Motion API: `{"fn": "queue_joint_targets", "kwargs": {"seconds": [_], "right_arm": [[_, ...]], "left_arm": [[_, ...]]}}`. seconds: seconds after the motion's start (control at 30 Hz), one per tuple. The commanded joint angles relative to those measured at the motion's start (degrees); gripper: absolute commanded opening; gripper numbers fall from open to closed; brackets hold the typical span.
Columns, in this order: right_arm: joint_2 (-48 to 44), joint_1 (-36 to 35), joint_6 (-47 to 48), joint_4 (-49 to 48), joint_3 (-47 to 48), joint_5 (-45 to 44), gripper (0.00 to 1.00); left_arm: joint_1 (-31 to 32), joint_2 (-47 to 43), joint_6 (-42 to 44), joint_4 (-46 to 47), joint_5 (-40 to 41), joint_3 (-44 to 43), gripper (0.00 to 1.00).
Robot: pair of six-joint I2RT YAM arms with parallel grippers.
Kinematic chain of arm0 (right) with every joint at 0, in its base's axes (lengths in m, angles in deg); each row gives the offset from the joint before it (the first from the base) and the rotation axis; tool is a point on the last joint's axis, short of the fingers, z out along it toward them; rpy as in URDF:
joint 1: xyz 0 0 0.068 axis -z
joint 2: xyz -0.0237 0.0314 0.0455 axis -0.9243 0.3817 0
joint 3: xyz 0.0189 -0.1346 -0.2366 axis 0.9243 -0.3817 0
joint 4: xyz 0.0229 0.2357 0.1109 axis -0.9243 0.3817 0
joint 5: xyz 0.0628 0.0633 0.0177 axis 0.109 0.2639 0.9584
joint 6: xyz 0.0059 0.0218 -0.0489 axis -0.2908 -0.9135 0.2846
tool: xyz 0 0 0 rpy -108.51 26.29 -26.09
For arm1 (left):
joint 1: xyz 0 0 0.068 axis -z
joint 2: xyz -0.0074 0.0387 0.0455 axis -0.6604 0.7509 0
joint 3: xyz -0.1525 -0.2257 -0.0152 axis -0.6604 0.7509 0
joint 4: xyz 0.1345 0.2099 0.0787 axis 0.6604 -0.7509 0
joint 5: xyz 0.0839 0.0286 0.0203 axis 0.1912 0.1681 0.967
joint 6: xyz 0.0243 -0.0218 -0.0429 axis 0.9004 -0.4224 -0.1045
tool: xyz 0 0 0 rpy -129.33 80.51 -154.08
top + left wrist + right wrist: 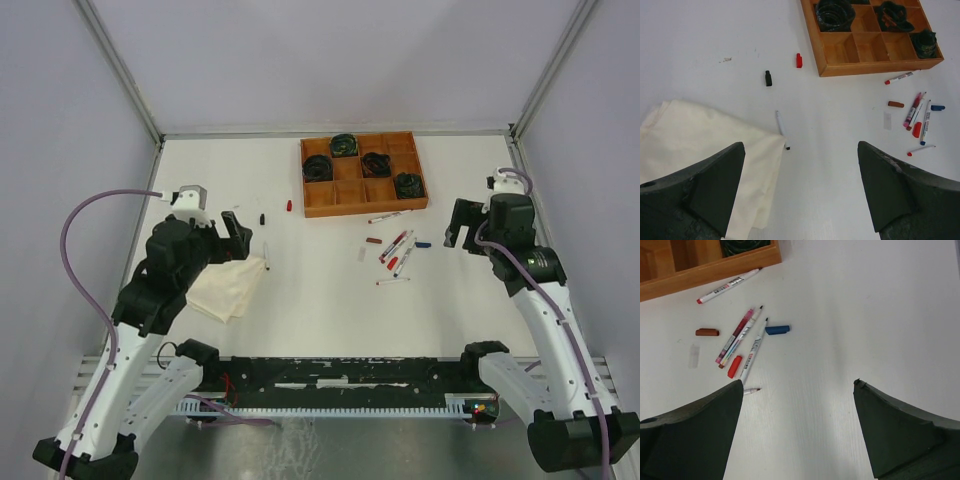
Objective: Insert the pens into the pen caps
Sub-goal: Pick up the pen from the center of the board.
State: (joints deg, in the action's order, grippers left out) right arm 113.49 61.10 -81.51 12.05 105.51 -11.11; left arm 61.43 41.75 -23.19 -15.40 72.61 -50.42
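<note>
The wooden tray (364,175) sits at the far middle of the counter (330,300), with 4 dark cable coils (344,145) in its compartments.

Off the tray's near-right corner lie 5 pens (735,335). 1 lies just beside the tray's near edge, 3 lie close together a little farther from it, and 1 lies farthest out. Among these are a brown cap (707,332), a blue cap (777,329) and a red cap (734,366). The red cap lies just beside the ends of the 3 grouped pens.

Left of the tray's near-left corner lie a second red cap (799,60) and a black cap (768,78), apart from each other. Farther from the tray the same way, a lone pen (782,129) lies with its dark tip at the edge of a folded cream cloth (700,140).

The left gripper (800,150) hangs over the cloth, well left of the tray, its jaws wide and holding nothing. The right gripper (798,385) hangs right of the tray's near-right corner, beyond the pens, equally wide and empty.
</note>
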Motion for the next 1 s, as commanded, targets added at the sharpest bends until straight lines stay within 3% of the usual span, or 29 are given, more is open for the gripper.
{"fn": "queue_joint_targets", "kwargs": {"seconds": [0.0, 0.33, 0.57, 0.77, 0.97], "right_arm": [[3.16, 0.26, -0.88, -0.25, -0.28, -4.27, 0.99], [13.15, 0.21, -8.21, -5.57, -2.6, 0.33, 0.95], [19.69, -0.51, -12.04, -8.97, -4.46, 3.69, 0.82], [22.4, -1.3, -19.43, -16.49, -9.4, 3.8, 0.64], [28.42, -4.82, -22.1, -18.69, -7.97, 2.37, 0.58]], "left_arm": [[0.19, -0.29, 1.15, 3.13, 1.15, 0.82, 0.99], [0.18, -2.55, -7.31, 6.25, 4.57, 6.78, 0.99], [0.08, -2.1, -8.45, 7.2, 2.22, 8.81, 0.99], [0.13, -1.45, -8.38, 8.98, 0.13, 9.41, 1.0], [0.12, -0.69, -8.25, 9.42, -1.87, 9.34, 0.99]]}}
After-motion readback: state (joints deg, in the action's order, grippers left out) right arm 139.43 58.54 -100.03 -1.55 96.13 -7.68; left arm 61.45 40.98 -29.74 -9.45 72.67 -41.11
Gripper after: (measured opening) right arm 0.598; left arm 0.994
